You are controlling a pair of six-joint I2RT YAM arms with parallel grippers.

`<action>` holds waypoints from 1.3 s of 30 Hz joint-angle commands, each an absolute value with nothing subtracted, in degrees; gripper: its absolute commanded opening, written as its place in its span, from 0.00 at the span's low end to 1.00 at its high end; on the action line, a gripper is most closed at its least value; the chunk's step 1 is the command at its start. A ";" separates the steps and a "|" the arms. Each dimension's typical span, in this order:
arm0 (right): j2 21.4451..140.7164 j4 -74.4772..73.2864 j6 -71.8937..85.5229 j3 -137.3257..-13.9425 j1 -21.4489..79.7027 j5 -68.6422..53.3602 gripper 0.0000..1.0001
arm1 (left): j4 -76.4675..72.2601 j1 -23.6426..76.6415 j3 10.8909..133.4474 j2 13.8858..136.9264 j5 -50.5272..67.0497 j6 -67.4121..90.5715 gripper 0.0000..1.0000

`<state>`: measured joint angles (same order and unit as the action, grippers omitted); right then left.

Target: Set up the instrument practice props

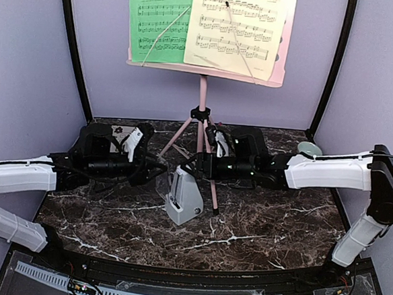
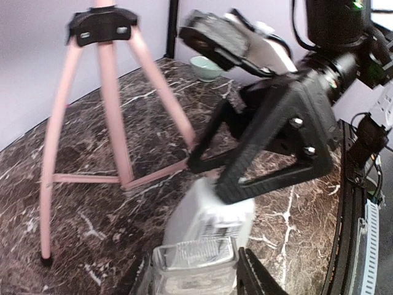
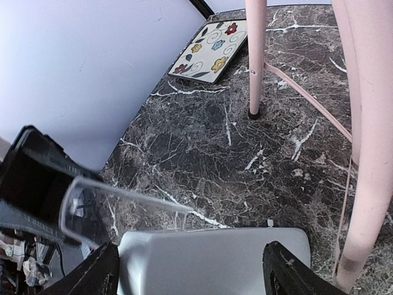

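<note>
The pink music stand stands at the back of the table on its tripod legs, carrying a green page and a pale-yellow page. In front of it stands the grey-white metronome. My right gripper reaches in from the right, and its fingers press the metronome's grey body from both sides. A clear plastic cover leans off the metronome's left side. My left gripper is shut on this cover, which also shows in the right wrist view.
A flower-patterned card lies flat at the back left beside a stand leg. A small pale-green bowl sits at the back right corner. Purple walls close the table on three sides.
</note>
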<state>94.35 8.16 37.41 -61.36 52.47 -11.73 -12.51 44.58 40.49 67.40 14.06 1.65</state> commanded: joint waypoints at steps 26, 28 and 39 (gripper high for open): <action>98.50 -6.88 31.41 -62.15 51.57 -9.12 0.81 | 52.41 13.42 84.92 112.31 2.57 6.67 0.05; 98.74 -6.90 31.46 -62.78 51.50 -9.14 0.81 | 51.68 12.68 85.28 113.79 2.71 6.34 0.09; 99.23 -8.26 30.42 -67.35 51.50 -9.14 0.83 | 50.33 11.71 86.30 110.11 5.10 6.81 0.74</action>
